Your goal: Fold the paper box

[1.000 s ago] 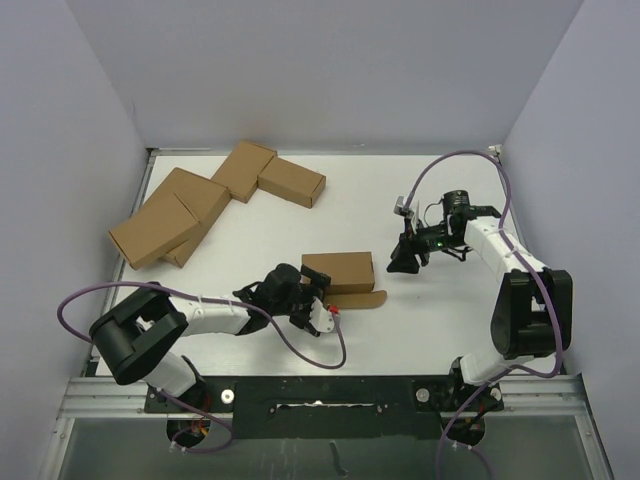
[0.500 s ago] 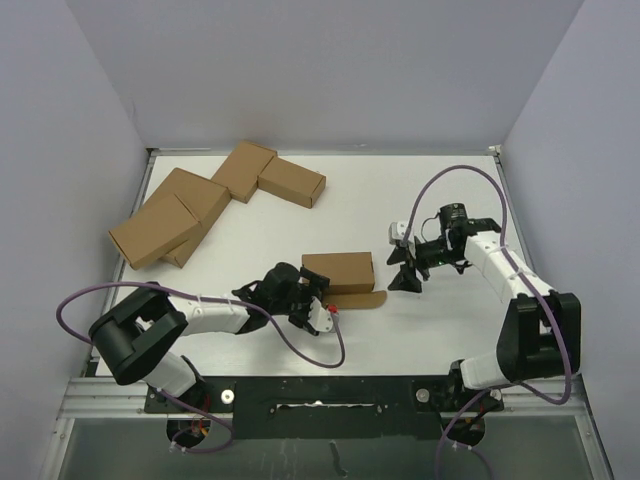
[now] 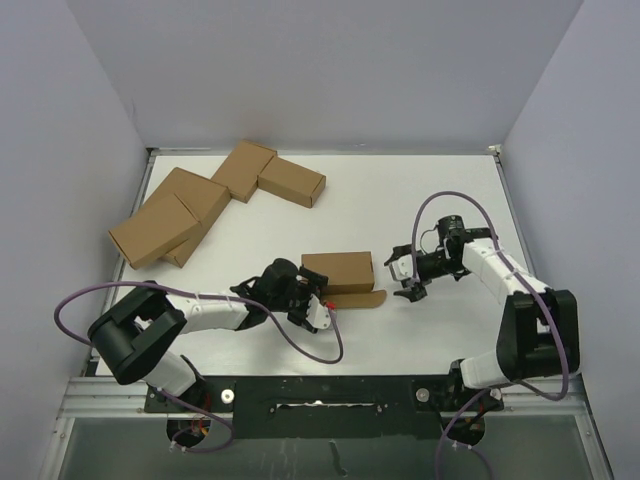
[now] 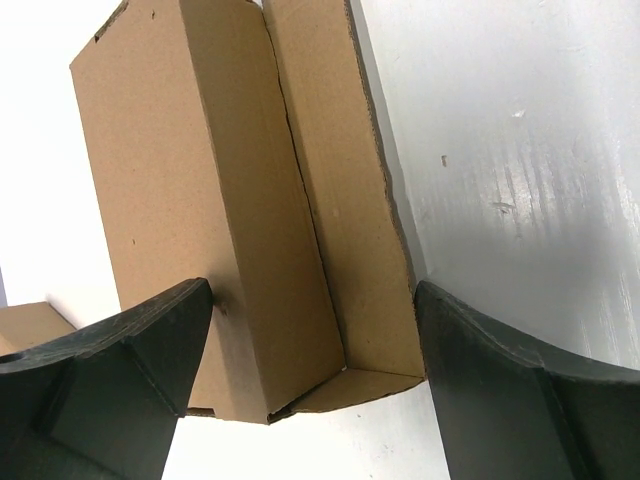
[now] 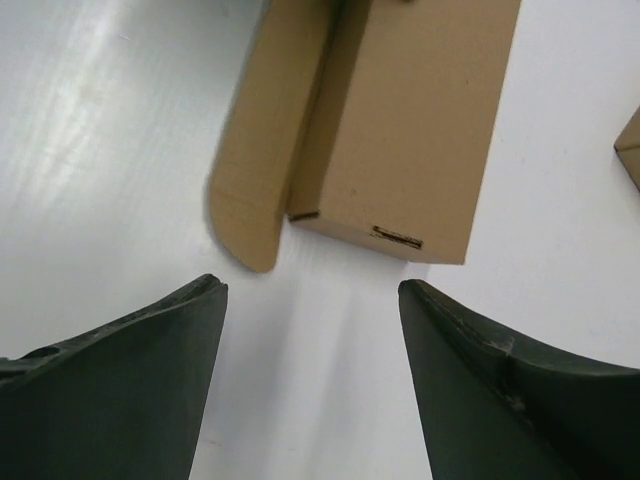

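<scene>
Fingers (image 4: 110, 355) of the left gripper (image 3: 308, 297) stood spread wide in the left wrist view, with the near end of the paper box (image 3: 338, 270) between them. The left-hand pad overlapped the box's top face, but whether it pressed on the cardboard could not be told. The right gripper (image 3: 407, 282) also had its fingers (image 5: 495, 385) spread and held nothing.

From above, the box lay a little below the middle of the frame on the white table (image 3: 430, 190). It was well apart from the four other cartons (image 3: 215, 200) clustered at the upper left. It looked like an assembled carton with one long flap (image 3: 352, 299) lying flat on the table along its lower edge, rounded at the right end.

The left gripper sat at the box's lower left corner. The right gripper was just beside the box's right end, apart from it. In the right wrist view the box filled the upper middle, and the flap's rounded end pointed down toward the gap between the two pads.

The step in hand appeared to be raising that flap and closing it against the box. Doing it well would likely mean the left gripper steadying the carton so it could not slide. The right would then need to come in low and slip one finger under the rounded end. The flap would best be swung up along its crease, since a push sideways could skid the whole box.
</scene>
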### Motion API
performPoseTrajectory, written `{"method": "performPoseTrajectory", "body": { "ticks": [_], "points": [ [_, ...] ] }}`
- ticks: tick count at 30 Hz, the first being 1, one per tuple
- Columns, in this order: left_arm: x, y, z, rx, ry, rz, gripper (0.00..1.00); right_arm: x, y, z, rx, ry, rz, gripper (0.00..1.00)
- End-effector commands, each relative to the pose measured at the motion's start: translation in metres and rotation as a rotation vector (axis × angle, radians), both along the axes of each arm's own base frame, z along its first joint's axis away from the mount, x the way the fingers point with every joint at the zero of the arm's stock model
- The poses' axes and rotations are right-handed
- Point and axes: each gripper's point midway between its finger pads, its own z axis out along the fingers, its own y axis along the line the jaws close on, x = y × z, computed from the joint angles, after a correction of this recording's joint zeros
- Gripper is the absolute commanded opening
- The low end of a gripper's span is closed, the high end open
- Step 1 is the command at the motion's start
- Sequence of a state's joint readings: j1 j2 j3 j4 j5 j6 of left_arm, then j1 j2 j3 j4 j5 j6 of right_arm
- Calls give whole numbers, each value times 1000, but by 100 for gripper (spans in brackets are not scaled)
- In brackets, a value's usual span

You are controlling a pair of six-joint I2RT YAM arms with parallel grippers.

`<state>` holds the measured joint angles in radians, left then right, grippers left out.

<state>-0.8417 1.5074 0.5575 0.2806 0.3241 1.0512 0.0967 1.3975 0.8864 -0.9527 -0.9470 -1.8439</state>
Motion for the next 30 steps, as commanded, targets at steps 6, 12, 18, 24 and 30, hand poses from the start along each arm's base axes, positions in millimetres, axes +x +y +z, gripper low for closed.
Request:
{"method": "performPoseTrajectory", "body": {
  "ticks": [6, 12, 18, 24, 30],
  "points": [
    [-4, 3, 7, -4, 41, -7, 80, 137, -7, -8, -123, -170, -140, 34],
    [-4, 3, 8, -8, 39, -10, 80, 153, 20, -37, -183, -173, -65, 19],
    [-6, 3, 10, -15, 42, -19, 80, 144, 35, -44, -151, -165, 36, 5],
    [-10, 2, 7, -13, 61, -40, 80, 111, 46, -42, -104, -193, 148, 6],
    [-17, 2, 6, -24, 93, -58, 80, 76, 58, -40, -94, -206, 245, 7]
  ]
}}
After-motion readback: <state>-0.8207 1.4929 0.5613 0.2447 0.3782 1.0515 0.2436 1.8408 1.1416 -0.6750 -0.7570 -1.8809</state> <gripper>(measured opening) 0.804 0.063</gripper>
